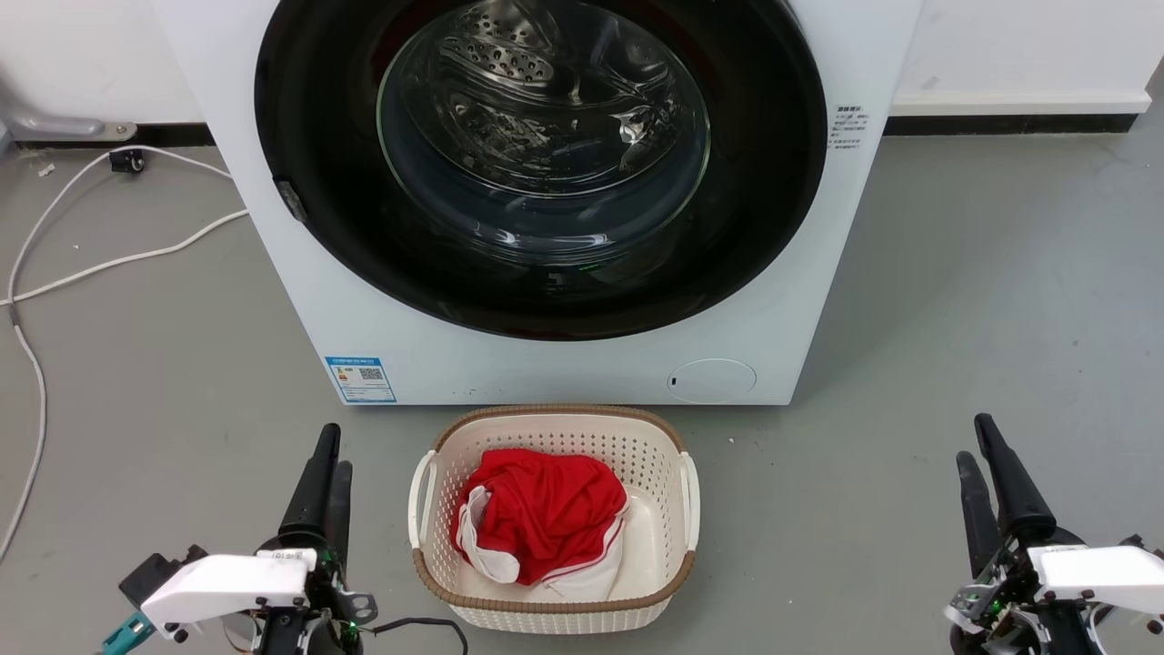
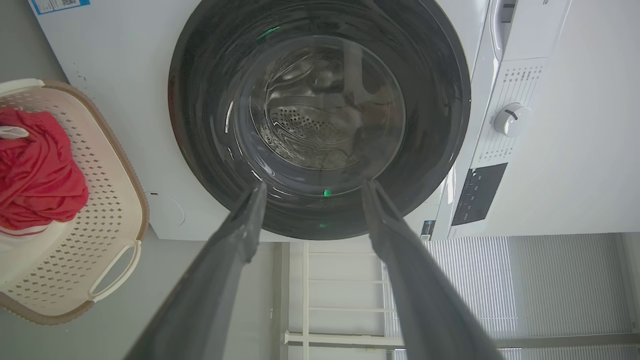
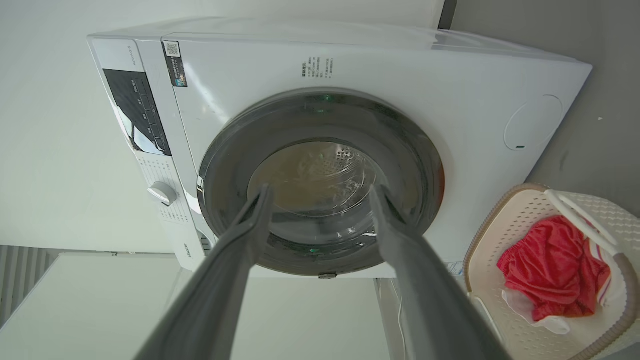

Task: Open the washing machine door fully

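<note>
Sitting shut on the white washing machine point(image 1: 564, 373) is a big round shiny black door point(image 1: 543, 146). The left gripper point(image 1: 335, 450) and right gripper point(image 1: 972, 439) are spread wide, empty.

Shut washing machine door point(image 1: 543, 155) behind laundry basket point(image 1: 555, 416)

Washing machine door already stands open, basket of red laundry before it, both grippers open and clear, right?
No: the washing machine door is shut, flush with the machine's front, per the head view. The basket of red laundry sits before it; left gripper and right gripper are open and clear.
</note>
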You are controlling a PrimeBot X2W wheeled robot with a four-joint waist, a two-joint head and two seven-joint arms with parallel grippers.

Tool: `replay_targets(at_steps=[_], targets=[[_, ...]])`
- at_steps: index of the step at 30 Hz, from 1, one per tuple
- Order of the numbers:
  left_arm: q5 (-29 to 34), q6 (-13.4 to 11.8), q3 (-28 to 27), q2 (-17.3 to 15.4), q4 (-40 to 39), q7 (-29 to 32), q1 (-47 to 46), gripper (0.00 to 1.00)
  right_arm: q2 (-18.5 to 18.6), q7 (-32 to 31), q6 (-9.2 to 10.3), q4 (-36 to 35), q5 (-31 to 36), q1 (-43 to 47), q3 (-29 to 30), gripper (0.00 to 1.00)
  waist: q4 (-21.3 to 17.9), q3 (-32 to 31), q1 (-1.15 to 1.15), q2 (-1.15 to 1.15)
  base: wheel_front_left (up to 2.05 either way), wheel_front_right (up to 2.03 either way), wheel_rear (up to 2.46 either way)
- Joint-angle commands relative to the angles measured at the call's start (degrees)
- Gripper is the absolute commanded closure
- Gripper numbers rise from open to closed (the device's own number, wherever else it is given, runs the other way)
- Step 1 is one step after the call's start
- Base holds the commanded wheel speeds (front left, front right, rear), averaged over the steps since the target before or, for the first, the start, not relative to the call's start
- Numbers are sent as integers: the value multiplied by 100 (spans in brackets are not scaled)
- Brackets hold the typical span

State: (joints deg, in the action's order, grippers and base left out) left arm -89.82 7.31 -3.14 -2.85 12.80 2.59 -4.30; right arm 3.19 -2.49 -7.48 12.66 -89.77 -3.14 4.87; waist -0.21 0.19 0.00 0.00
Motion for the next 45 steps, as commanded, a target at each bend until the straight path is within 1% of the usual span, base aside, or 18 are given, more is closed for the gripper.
replay_targets(at_steps=[1, 13, 26, 31, 32, 40, 45], targets=[[187, 9, 27, -22, -184, -81, -91, 0, 10, 73, -1, -188, 206, -36, -12, 0, -4, 2, 0, 0, 0, 0, 0], [1666, -7, 21, -20, -627, -366, -122, 0, 3, 358, -1, -615, 1548, 39, -134, 0, -28, 29, 0, 0, 0, 0, 0], [3275, -289, 321, -18, -959, -639, -76, 0, -4, 630, -1, -941, 3322, 207, -334, 0, -45, 29, 0, 0, 0, 0, 0], [3869, -339, 410, -17, -974, -733, -63, 0, -6, 712, -1, -1030, 3913, 259, -386, 0, -47, 35, 0, 0, 0, 0, 0], [3869, -339, 410, -17, -974, -733, -63, 0, -6, 712, -1, -1030, 3913, 259, -386, 0, -47, 35, 0, 0, 0, 0, 0], [4671, -428, 539, -16, -975, -875, -19, 0, -11, 767, -1, -1200, 4865, 331, -440, 0, -52, 34, 0, 0, 0, 0, 0], [5106, -439, 592, -15, -966, -960, 13, 0, -13, 794, -1, -1280, 5140, 383, -474, 0, -61, 29, 0, 0, 0, 0, 0]])
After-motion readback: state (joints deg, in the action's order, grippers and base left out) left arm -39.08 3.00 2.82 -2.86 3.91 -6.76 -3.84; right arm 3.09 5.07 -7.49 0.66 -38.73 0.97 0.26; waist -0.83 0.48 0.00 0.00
